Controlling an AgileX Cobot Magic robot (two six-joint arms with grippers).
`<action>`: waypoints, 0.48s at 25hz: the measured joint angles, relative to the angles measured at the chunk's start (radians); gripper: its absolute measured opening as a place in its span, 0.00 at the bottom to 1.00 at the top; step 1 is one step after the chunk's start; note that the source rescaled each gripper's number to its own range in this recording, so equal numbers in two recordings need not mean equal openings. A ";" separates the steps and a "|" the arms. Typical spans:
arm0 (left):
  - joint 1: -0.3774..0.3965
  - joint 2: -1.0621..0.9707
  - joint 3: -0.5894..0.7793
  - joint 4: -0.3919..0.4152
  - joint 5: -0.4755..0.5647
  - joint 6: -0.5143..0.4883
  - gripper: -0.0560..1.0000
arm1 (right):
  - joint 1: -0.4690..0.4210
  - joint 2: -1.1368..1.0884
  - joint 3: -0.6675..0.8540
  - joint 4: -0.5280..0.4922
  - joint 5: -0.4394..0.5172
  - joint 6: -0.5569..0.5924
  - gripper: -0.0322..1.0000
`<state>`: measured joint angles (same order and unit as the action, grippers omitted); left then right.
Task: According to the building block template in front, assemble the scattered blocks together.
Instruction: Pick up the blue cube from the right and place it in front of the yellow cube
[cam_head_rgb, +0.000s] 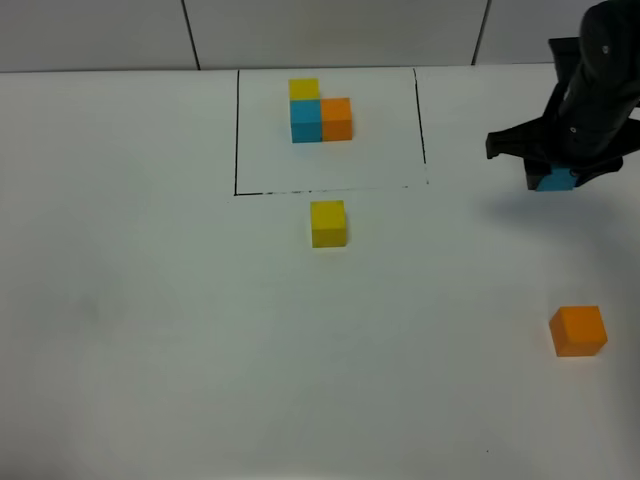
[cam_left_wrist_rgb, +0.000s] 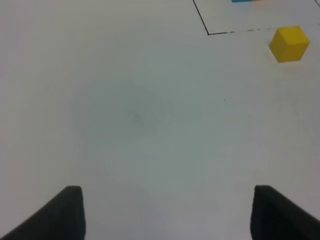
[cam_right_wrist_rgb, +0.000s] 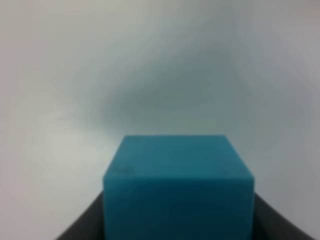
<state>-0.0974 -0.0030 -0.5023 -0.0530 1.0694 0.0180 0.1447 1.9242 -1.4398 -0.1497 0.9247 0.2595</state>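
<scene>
While the blue cube (cam_head_rgb: 557, 181) is clamped between the fingers of the right end effector (cam_head_rgb: 555, 172), it is carried at about 2 o'clock of the exterior high view, apparently raised off the white counter (cam_head_rgb: 150, 300), on which a soft shadow is cast just below it. From the right wrist view the same cube (cam_right_wrist_rgb: 177, 187) is seen filling the gap between two dark fingers (cam_right_wrist_rgb: 82, 227), pressed against it on either side. The building block template (cam_head_rgb: 320, 110) is placed at 12 o'clock of the exterior view, inside a thin black outline (cam_head_rgb: 237, 130): its blue cube is touched by a yellow one at 12 o'clock and by an orange one at 3 o'clock. The carried cube is held at roughly 3 o'clock of that template, outside the outline and well apart from it. A loose yellow cube (cam_head_rgb: 328, 223) is set at 6 o'clock of the template, just beyond the outline's near line. A loose orange cube (cam_head_rgb: 578, 331) is found at about 4 o'clock of the yellow one, well apart from it. In the left wrist view the left end effector (cam_left_wrist_rgb: 167, 215) is shown with its fingertips (cam_left_wrist_rgb: 60, 215) spread wide apart and nothing between them; only bare counter is seen there, with the yellow cube (cam_left_wrist_rgb: 289, 44) and a corner of the outline (cam_left_wrist_rgb: 207, 34) far ahead.
</scene>
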 joint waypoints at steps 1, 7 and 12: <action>0.000 0.000 0.000 0.000 0.000 0.000 0.51 | 0.035 -0.015 0.000 -0.014 0.014 0.033 0.05; 0.000 0.000 0.000 0.000 0.000 0.000 0.51 | 0.222 -0.043 0.008 -0.034 0.065 0.188 0.05; 0.000 0.000 0.000 0.000 0.000 0.000 0.51 | 0.329 -0.043 0.032 -0.041 0.080 0.267 0.05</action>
<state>-0.0974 -0.0030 -0.5023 -0.0530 1.0694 0.0180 0.4735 1.8808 -1.4076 -0.1908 1.0043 0.5269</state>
